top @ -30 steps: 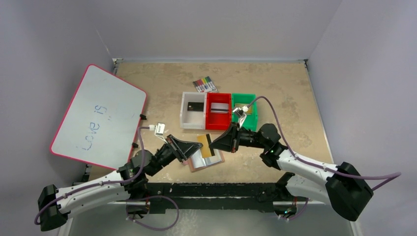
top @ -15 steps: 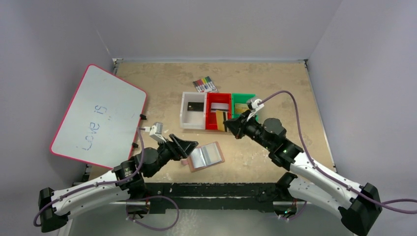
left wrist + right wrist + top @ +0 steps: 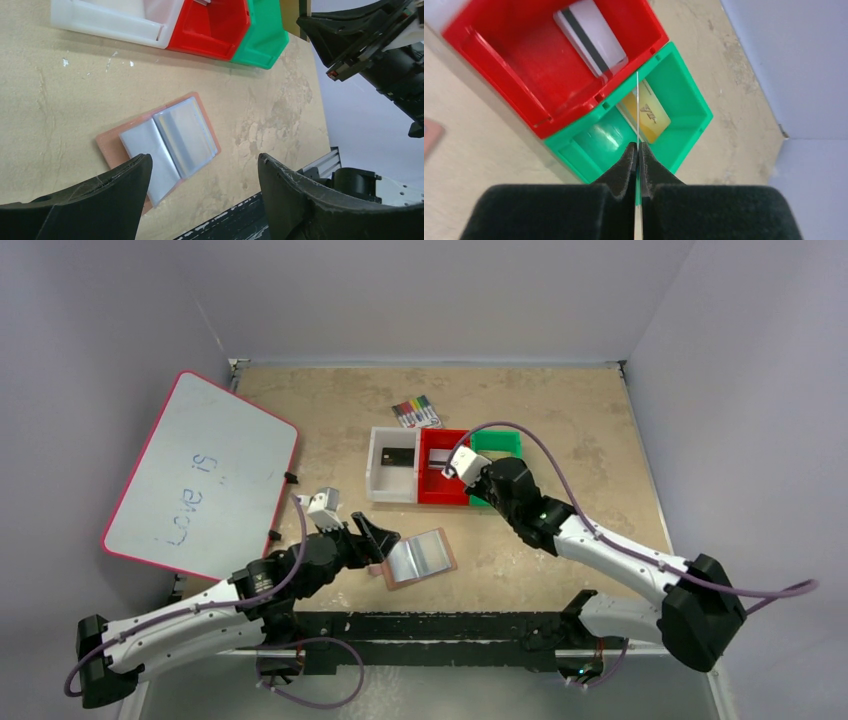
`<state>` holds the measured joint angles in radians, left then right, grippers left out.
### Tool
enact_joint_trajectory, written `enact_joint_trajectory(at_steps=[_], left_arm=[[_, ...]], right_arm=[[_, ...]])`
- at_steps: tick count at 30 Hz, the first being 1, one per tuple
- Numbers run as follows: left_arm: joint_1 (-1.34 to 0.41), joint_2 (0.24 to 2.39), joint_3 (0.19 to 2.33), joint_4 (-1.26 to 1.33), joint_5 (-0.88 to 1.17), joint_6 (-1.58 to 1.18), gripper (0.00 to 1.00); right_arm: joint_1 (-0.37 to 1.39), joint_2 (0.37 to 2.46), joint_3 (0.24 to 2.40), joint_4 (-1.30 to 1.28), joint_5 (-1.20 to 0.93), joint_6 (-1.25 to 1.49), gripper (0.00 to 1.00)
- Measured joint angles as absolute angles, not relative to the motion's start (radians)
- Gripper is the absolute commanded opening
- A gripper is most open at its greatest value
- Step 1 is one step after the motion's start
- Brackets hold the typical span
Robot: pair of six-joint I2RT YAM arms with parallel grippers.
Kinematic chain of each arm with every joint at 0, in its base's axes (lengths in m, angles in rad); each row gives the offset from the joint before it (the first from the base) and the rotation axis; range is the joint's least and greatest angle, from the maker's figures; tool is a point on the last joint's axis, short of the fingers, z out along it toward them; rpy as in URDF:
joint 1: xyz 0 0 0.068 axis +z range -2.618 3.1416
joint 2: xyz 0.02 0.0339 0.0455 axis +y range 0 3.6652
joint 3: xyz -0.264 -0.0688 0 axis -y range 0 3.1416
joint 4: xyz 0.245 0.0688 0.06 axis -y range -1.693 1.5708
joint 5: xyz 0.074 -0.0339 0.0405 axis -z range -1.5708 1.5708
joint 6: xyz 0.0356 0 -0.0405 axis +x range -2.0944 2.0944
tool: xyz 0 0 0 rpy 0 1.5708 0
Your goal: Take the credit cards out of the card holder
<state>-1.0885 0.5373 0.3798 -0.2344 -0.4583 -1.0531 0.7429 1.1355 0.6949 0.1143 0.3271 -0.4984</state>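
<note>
Green bin [image 3: 680,86] rim below credit card [image 3: 637,110] in right gripper [image 3: 638,146].

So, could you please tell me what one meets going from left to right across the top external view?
Big red-rimmed whiteboard → white plastic bin → red plastic bin → green plastic bin. The tan-brown card holder and the pack of coloured markers overlap the bins sideways, so they are left out.
</note>
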Motion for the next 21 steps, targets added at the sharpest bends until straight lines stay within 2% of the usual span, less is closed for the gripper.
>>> enact_joint_trajectory(at_steps=[8, 21], left_arm=[[-1.089, 0.563, 0.419, -0.352, -0.486, -1.046, 0.79], [-1.089, 0.552, 0.442, -0.431, -0.511, -1.011, 0.80]], right_arm=[[0.643, 1.246, 0.705, 0.102, 0.288, -0.740, 0.00], [0.586, 1.298, 0.752, 0.097, 0.192, -0.911, 0.00]])
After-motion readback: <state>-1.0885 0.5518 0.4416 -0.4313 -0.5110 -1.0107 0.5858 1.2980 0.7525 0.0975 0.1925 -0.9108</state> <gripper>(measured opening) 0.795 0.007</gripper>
